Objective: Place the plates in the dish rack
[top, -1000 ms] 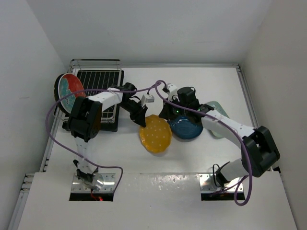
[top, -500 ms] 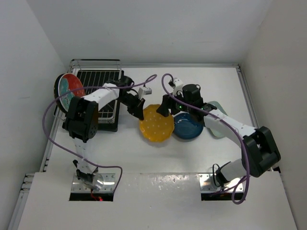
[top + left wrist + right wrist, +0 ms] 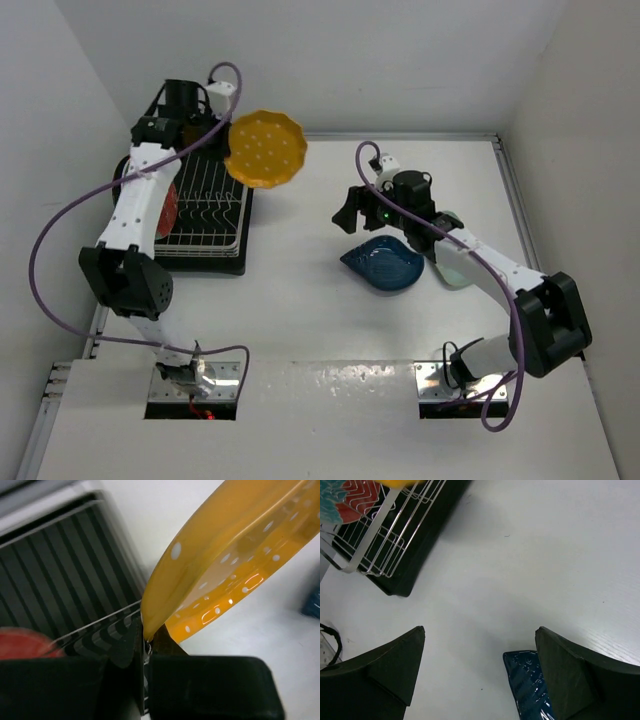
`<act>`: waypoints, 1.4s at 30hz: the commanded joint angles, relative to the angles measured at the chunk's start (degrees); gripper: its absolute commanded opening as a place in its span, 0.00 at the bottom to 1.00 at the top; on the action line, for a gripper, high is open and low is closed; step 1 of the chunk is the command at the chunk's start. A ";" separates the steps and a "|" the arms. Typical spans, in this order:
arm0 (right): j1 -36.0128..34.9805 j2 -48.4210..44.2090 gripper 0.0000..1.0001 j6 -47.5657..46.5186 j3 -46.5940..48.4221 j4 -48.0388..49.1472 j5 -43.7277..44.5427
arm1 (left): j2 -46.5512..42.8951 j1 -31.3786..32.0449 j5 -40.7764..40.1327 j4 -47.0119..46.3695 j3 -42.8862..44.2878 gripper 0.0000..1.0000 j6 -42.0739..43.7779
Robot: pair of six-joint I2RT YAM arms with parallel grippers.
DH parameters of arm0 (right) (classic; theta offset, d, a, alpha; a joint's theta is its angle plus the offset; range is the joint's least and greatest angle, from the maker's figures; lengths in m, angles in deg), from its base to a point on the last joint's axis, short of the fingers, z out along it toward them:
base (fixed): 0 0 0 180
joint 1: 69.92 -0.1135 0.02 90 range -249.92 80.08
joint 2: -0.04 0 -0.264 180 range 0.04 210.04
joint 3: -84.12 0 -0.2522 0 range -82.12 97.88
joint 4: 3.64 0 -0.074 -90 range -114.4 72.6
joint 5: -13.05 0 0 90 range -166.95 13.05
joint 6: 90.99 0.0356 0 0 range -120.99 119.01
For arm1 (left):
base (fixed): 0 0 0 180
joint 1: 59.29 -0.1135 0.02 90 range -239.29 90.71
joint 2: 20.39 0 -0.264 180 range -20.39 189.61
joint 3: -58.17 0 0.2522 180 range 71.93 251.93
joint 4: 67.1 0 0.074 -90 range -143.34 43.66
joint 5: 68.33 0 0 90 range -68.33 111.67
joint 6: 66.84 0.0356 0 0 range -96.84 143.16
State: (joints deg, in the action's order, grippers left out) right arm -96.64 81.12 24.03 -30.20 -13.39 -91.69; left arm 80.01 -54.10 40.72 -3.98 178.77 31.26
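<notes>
Yellow plate: glazed ceramic, glossy, bright reflections on underside. Dark blue plate: glossy glaze, fine ribbed relief. Dish rack: thin bright metal wire; tray beneath: matt black plastic. Table: white, smooth, matt, faint grain. Right gripper fingers: matt black.

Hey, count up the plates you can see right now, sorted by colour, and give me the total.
yellow dotted plate: 1
red-and-turquoise plate: 1
dark blue leaf-shaped plate: 1
pale mint plate: 1
black plate: 1
Total: 5 plates in view
</notes>
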 commanded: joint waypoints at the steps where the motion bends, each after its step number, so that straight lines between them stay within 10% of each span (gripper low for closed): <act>1: 0.26 -2.33 0.90 2.49 -0.33 2.40 1.64 | -8.19 -2.46 -19.09 -0.94 5.64 0.00 -5.63; 10: 0.18 -4.17 0.90 5.66 -4.98 6.97 2.44 | -19.78 -7.73 -51.62 0.21 -1.70 0.00 -11.44; 42: 0.53 -4.26 0.88 6.54 -7.01 6.98 3.40 | -22.18 -3.53 -78.97 -5.85 -24.14 0.00 -37.72</act>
State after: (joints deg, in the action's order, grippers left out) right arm -96.31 78.41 30.48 -36.95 -8.47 -88.93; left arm 59.44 -59.13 -29.71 -0.22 153.90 -3.10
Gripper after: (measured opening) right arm 0.886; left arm 0.046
